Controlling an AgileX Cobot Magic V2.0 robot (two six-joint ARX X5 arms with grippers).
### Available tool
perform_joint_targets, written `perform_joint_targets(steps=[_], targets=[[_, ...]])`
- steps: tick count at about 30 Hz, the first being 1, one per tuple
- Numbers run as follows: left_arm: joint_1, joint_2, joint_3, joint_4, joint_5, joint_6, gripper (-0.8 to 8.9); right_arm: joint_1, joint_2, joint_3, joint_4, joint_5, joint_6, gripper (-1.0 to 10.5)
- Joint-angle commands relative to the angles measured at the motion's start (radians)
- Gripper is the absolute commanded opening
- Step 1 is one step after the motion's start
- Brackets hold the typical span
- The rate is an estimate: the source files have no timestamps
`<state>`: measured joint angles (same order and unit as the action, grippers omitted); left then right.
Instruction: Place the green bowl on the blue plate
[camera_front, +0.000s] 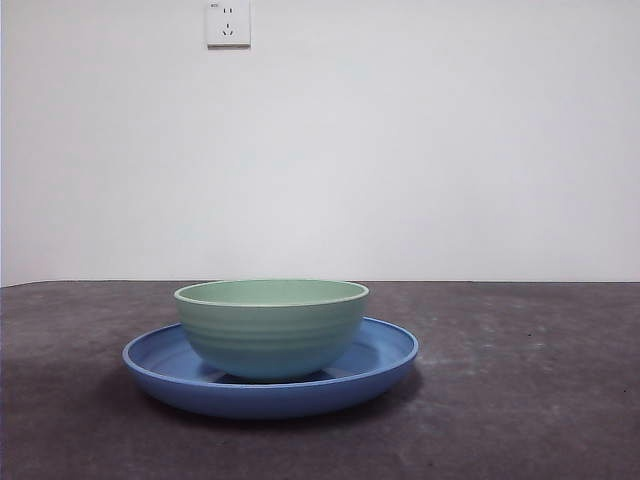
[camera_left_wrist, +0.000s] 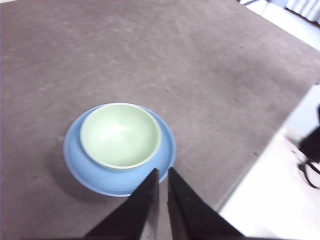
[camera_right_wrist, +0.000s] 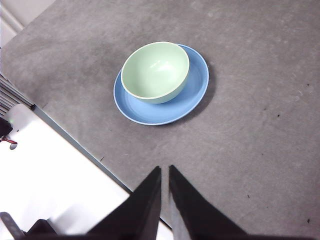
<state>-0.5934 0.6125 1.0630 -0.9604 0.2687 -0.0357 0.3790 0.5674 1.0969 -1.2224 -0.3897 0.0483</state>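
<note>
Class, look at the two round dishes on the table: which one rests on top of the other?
The green bowl is on top. It sits upright inside the blue plate, which is wider, shallower and lies directly on the table.

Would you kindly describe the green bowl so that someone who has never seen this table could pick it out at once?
On the dark grey table, below a white wall socket, lies a wide blue plate. The green bowl stands upright inside it, empty. It is pale mint green with faint ridges round its outer wall, and is narrower and taller than the shallow plate beneath it.
</note>
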Motion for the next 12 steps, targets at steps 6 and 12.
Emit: perform_joint_targets(steps=[6, 12], targets=[[0.264, -0.046, -0.062, 0.186, 0.020, 0.001, 0.26, 0.005, 0.005, 0.018, 0.011, -0.002, -0.009, 0.2], [0.488, -0.166, -0.319, 0.497, 0.016, 0.043, 0.27, 0.005, 0.005, 0.018, 0.011, -0.002, -0.009, 0.2]])
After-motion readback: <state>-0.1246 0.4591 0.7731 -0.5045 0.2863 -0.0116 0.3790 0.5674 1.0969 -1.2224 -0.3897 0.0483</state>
